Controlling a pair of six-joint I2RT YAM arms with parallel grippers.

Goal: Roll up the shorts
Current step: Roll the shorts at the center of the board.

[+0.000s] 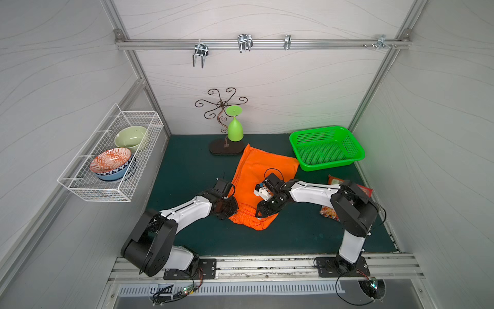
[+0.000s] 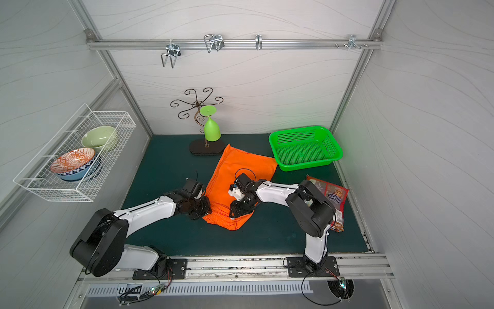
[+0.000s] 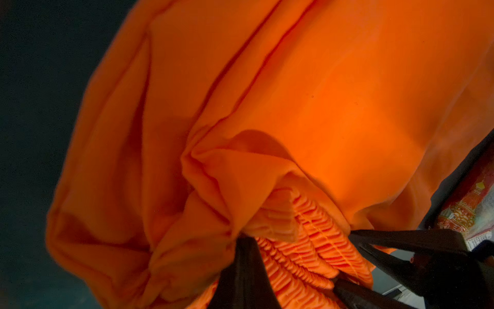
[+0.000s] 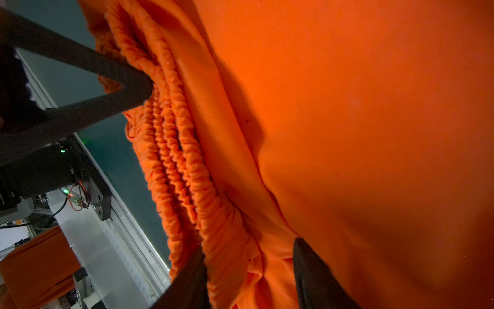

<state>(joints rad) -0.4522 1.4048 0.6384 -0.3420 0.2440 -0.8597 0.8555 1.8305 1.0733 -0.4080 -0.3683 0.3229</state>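
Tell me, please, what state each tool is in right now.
Left tool: closed on the bright orange cloth shorts.
Right tool: astride the shorts' waistband; half open.

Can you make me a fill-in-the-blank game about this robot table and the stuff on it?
1. The shorts are bright ____.
2. The green glass hangs ____ from the metal stand.
3. The left gripper is shut on the shorts' gathered ____.
4. The plastic basket behind the shorts is coloured ____.

Missing words: orange; upside down; waistband; green.
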